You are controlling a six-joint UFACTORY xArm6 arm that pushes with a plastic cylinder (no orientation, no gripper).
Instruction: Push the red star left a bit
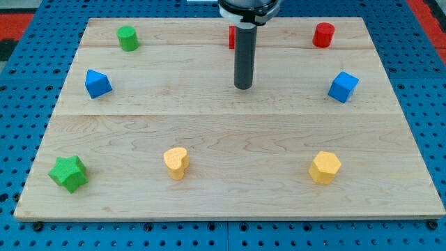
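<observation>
Taking the rod as the landmark, the green star lies farthest toward the view's left and well below it, near the wooden board's lower left corner. The blue block, a wedge-like shape, sits far left of the rod at about the level of my tip. The green cylinder stands left of the rod near the board's top edge. The yellow heart lies below the rod and somewhat to its left.

The red block, the one the task concerns, shows only as a thin sliver just left of the rod's upper part, near the top edge of the board; the rod hides most of it, so its star shape cannot be made out, nor whether the rod touches it.

The rod hangs upright from the arm's dark mount at the view's top. My tip rests on bare wood below the red block, apart from every other block. There are no jaws here, only the plain rod end, holding nothing.

Right of the rod, the red cylinder stands near the top edge, the yellow hexagon lies well below, and the blue cube sits at about tip level.
</observation>
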